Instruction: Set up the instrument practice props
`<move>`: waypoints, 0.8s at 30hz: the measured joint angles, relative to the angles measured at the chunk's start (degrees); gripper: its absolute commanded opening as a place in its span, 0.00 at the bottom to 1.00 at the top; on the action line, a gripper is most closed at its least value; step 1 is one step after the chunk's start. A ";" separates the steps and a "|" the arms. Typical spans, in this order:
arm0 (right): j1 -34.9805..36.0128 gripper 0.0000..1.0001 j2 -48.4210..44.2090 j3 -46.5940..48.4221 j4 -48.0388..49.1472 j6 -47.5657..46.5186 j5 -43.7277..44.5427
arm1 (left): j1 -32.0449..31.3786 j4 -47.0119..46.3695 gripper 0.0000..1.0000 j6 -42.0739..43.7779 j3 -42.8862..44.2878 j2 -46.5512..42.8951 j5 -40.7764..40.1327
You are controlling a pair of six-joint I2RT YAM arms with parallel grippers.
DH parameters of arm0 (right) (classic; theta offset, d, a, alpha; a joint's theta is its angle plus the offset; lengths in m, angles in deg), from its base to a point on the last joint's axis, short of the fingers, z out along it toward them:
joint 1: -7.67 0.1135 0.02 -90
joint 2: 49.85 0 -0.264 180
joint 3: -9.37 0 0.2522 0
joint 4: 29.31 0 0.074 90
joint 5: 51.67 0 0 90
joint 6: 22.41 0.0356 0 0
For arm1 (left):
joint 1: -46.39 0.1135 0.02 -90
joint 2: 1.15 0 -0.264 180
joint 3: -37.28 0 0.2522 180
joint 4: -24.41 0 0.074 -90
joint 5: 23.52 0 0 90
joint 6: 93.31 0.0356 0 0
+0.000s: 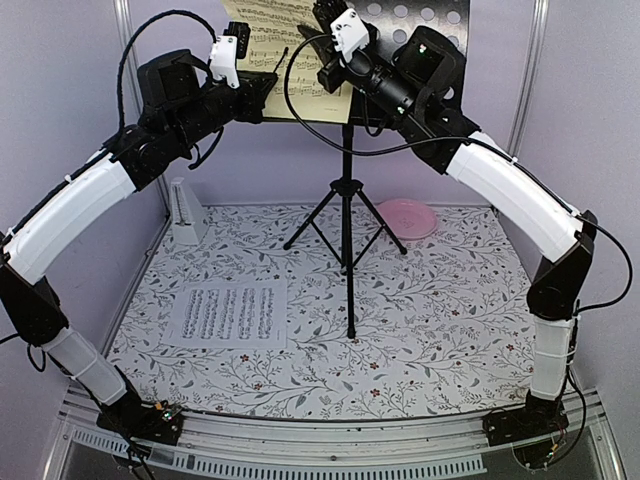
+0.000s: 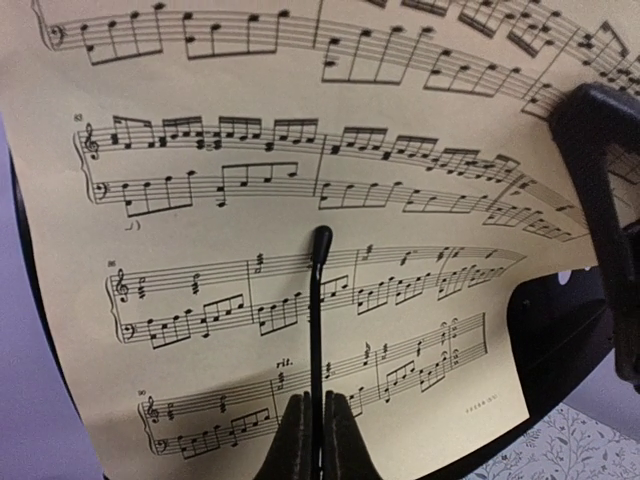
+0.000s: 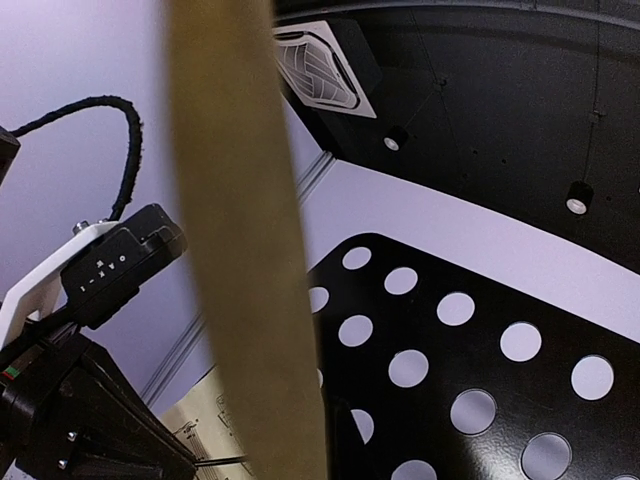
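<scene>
The danger sits at the left claw (image 2: pixel 320 408), pinched shut on the thin black page-retaining wire (image 2: pixel 319 300) that crosses the yellowish sheet-music page (image 2: pixel 250 210) directly ahead of it; a sideways tug could, I judge, crease that page or tip the black perforated-metal music stand with tripod legs (image 1: pixel 347 215) on the floral counter (image 1: pixel 450 330). Both arms reach high, elbows bent; the right claw (image 1: pixel 326 22) hovers by the page's top edge, to the left claw's right; it is shut.
</scene>
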 measured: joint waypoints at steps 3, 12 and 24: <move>0.00 0.02 0.46 0.17 0.55 -0.37 -0.61 | 0.00 -0.02 0.00 0.00 0.00 0.00 0.02; -0.02 0.57 0.76 0.24 2.84 -1.05 -0.68 | -0.13 -0.15 0.32 -0.70 0.00 0.00 -0.44; -0.02 0.89 -0.28 -0.66 3.65 0.11 1.36 | -1.44 -0.55 0.46 -1.18 -0.87 -2.16 -2.14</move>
